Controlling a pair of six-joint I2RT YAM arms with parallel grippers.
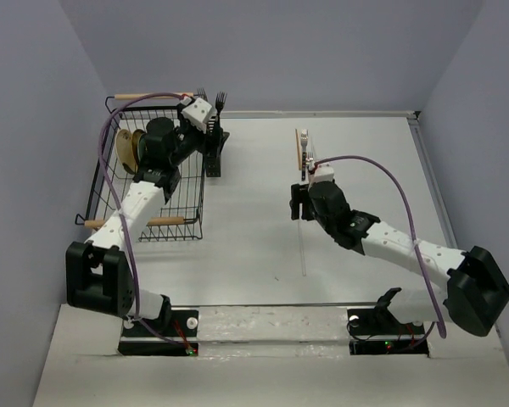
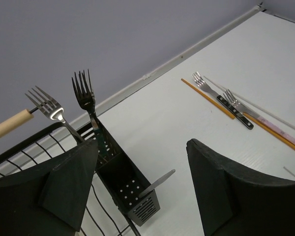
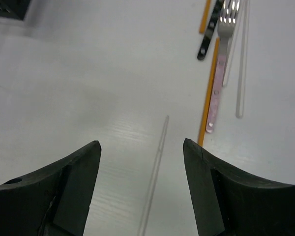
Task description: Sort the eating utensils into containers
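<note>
White table [image 2: 162, 132]; forks [image 2: 83, 92] in black caddy [image 2: 119, 177]

Forks [image 2: 83, 92] stand in the caddy [image 2: 132, 188] (beside the rack [image 1: 165, 221]) — chopsticks [image 2: 207, 98] lie right.

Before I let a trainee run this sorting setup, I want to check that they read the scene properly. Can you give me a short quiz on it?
1. True or false: the left gripper is holding something.
2. How many forks stand tines-up in the black caddy? A) one B) two C) four
3. Fill in: the loose utensils lie nearer the ____ arm's gripper.

Key: 1. False, it is open and empty. 2. B. 3. Right; the right gripper is also open.
</note>
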